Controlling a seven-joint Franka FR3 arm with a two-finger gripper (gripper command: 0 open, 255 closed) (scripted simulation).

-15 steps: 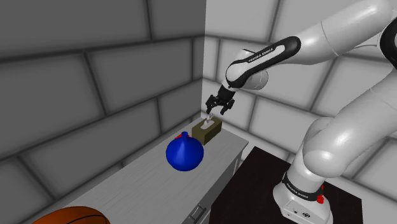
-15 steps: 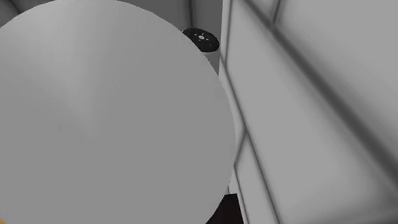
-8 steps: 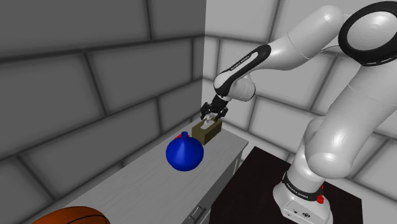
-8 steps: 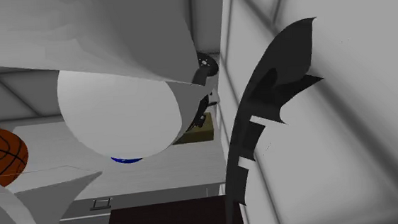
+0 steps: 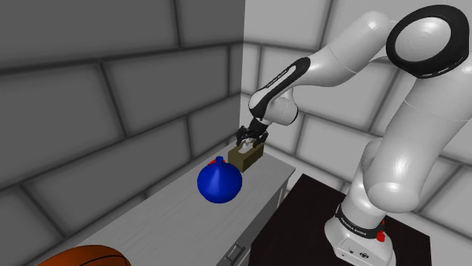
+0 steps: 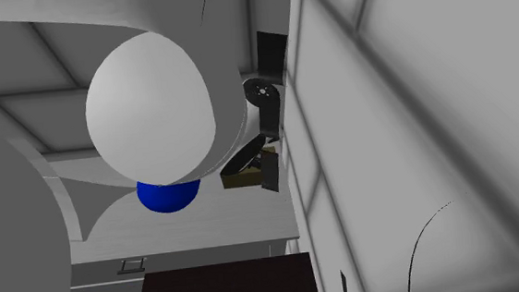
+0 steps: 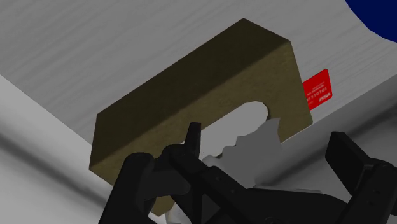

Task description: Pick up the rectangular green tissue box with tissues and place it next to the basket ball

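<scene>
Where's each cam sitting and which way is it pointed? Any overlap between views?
Shoulder view: beside and a little behind the stand, looking down along the grey table into the wall corner; the whole arm and the gripper at the olive tissue box.
Second exterior view: close behind the arm, facing the table; white arm links block much of it.
Wrist view: on the hand, looking down at the tissue box; open black fingers.
Shared: all three show the tissue box and the blue round object.
</scene>
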